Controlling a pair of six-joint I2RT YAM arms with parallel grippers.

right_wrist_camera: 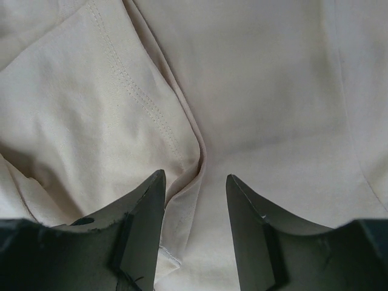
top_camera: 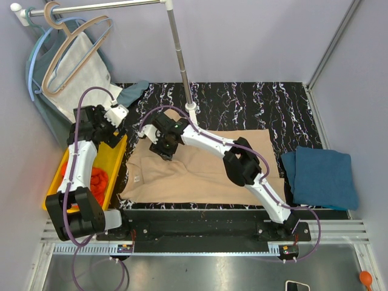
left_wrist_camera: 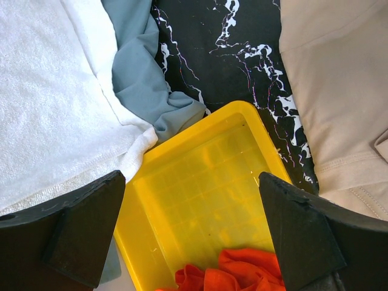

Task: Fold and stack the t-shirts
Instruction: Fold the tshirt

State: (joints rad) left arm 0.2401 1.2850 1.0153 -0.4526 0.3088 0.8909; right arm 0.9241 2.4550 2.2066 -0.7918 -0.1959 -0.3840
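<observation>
- At the left edge of the worktop (top_camera: 242, 103), the left end effector (left_wrist_camera: 191, 227) hangs over the yellow bin (left_wrist_camera: 242, 112) with its jaws wide apart, holding nothing. The orange-red t-shirt (left_wrist_camera: 230, 273) lies bunched in the bin's near end.
- Just past the bin's far corner, the white towel (left_wrist_camera: 54, 109) and the grey-green garment (left_wrist_camera: 139, 73) crowd the rim. Neither belongs to this job, so that arm should keep off them.
- Toward the middle, the beige t-shirt (top_camera: 206, 170) lies spread on the worktop, rumpled at its upper left.
- Low over that rumpled part sits the right end effector (right_wrist_camera: 194, 206), jaws parted. A raised crease beside a stitched seam runs up between the fingertips, and nothing looks pinched yet.
- To fold well from here, I would close squarely on that ridge and take only the layer meant to travel. Then lift just clear of the cloth below and carry it straight across, so the edge lands parallel to the side seam.
- Pinning the near left hem with the idle arm would likely stop the whole shirt from sliding.
- At the far right, the dark teal-blue t-shirt (top_camera: 321, 176) lies folded, just beside the beige one. It looks like a ready base for the stack.
</observation>
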